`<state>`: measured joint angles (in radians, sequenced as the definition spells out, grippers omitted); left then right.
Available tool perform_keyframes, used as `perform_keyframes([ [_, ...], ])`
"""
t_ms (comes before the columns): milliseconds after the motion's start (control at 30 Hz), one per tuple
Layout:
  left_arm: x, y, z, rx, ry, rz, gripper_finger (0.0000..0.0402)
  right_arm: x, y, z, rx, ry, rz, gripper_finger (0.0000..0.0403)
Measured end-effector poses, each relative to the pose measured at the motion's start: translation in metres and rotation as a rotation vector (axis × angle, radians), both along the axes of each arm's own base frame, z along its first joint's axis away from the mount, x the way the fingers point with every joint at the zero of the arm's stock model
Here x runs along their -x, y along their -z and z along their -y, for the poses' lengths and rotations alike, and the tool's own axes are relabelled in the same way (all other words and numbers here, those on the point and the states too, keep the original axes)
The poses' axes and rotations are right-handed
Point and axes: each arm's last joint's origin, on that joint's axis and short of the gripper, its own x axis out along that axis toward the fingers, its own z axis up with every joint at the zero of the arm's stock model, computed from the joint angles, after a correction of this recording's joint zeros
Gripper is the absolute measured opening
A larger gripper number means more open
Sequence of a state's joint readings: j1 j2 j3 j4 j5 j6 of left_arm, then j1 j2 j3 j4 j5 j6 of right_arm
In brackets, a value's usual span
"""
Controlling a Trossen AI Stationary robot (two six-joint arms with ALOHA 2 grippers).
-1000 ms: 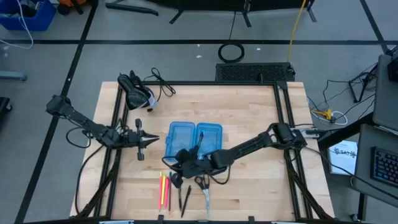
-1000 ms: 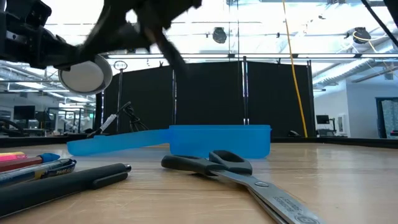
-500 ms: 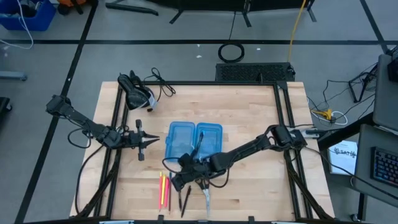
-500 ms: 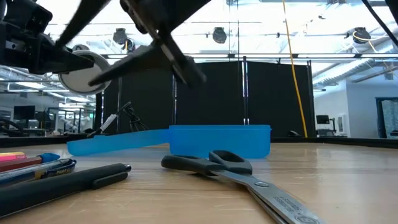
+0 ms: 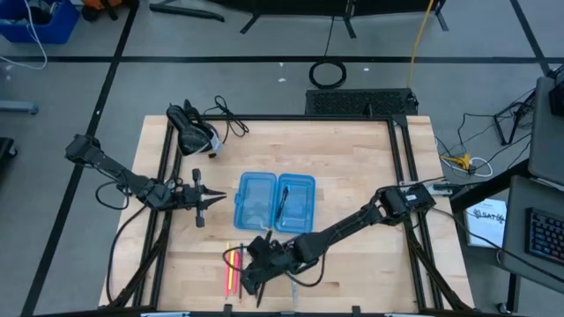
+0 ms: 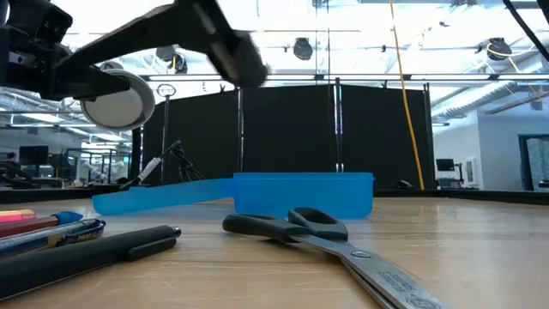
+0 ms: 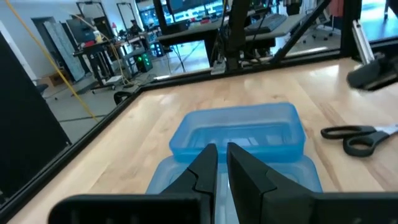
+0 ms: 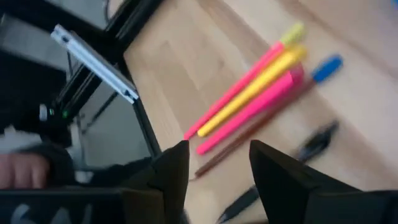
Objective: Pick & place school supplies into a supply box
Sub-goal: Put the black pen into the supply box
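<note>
The supply box (image 5: 273,202) lies open mid-table, its two blue halves side by side, with a black pen (image 5: 284,204) in its right half. Pink and yellow pens (image 8: 255,99) lie side by side on the wood near the front edge. Black pens (image 5: 262,286) and the scissors (image 6: 326,236) lie flat to their right. My right gripper (image 8: 214,165) hovers open above the pink and yellow pens, touching nothing. My left gripper (image 7: 222,168) waits shut left of the box (image 7: 242,134), pointing at it.
A black device with coiled cables (image 5: 194,130) sits at the table's far left corner. Dark frame rails (image 5: 167,220) run along the table's left and right edges. A thin brown pen with a blue cap (image 8: 326,65) lies beside the pink ones.
My right gripper has opened near the box's near edge. It has then moved toward the table's near edge, coming over the pink and yellow pens.
</note>
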<state>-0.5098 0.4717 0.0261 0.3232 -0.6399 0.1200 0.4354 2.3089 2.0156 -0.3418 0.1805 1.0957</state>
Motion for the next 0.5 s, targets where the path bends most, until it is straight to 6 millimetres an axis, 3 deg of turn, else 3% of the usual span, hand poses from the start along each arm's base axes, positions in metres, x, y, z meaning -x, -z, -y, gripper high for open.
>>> perform_keyframes([
  [300, 0.0, 0.001, 0.0, 0.008, -0.002, -0.011, 0.0042, -0.004, -0.035, 0.03, 0.401, -0.479, 0.175, 0.016],
  [500, 0.0, 0.001, 0.0, 0.032, -0.005, -0.008, 0.0042, -0.001, -0.051, 0.042, 0.884, -0.759, 0.262, 0.016],
])
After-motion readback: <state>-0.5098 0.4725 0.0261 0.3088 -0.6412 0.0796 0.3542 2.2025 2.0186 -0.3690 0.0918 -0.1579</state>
